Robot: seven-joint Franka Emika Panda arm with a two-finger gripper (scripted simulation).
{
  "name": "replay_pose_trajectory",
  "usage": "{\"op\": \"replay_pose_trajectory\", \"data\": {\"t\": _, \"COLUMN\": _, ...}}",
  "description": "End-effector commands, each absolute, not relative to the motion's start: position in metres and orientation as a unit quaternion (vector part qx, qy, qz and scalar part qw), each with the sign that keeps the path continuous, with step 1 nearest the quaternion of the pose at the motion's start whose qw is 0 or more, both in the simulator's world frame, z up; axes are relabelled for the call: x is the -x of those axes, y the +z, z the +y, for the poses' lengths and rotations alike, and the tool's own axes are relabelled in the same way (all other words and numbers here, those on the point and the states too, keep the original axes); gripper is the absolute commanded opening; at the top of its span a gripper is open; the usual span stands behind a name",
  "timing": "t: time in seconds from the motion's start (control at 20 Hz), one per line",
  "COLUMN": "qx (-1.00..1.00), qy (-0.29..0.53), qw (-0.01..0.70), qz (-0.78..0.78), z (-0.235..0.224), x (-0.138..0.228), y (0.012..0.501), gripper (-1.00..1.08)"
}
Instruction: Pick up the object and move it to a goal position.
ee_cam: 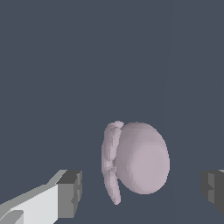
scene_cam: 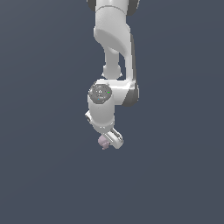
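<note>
Exterior view: white Panda arm [scene_cam: 114,48] comes down from the top edge, near the middle of the frame, over a plain dark blue-grey surface [scene_cam: 39,175]. No bench edges or corners show in either view, so position on the bench cannot be told. Wrist joint with a grey round cap and a small green dot sits below the elbow link. Gripper [scene_cam: 109,141] hangs at the bottom of the arm, pointing down and tilted toward the exterior view's right.

The object [scene_cam: 103,141], a small pale pinkish-mauve blob, sits right at the gripper's tip, on the exterior view's left side of the white finger; much smaller than the gripper. Whether it rests on the surface or is lifted cannot be told.

Wrist view: gripper [ee_cam: 142,192] seen from above its two fingers. One white finger with a dark grey pad [ee_cam: 70,192] is on one side, the other grey pad just inside the opposite frame edge. Fingers are spread wide apart. The object [ee_cam: 140,158] lies between them: a smooth rounded lobe with a thin ridged flap along one side. Clear gap between each pad and the object, so no contact, nothing clamped.
</note>
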State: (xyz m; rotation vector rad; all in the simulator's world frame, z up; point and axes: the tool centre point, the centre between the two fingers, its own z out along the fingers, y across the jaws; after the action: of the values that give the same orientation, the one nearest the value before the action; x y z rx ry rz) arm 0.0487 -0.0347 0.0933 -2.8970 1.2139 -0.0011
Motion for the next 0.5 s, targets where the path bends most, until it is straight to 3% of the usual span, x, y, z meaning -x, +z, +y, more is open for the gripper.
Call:
{"op": "replay_pose_trajectory", "data": {"t": 0.0, "qx": 0.922, "qy": 0.0, "qw": 0.0, "qz": 0.387, "z": -0.035, "x": -0.048, "y": 0.089, "gripper": 1.0}}
{"op": "replay_pose_trajectory", "data": {"t": 0.45, "qx": 0.921, "qy": 0.0, "qw": 0.0, "qz": 0.389, "z": -0.035, "x": -0.047, "y": 0.048, "gripper": 1.0}}
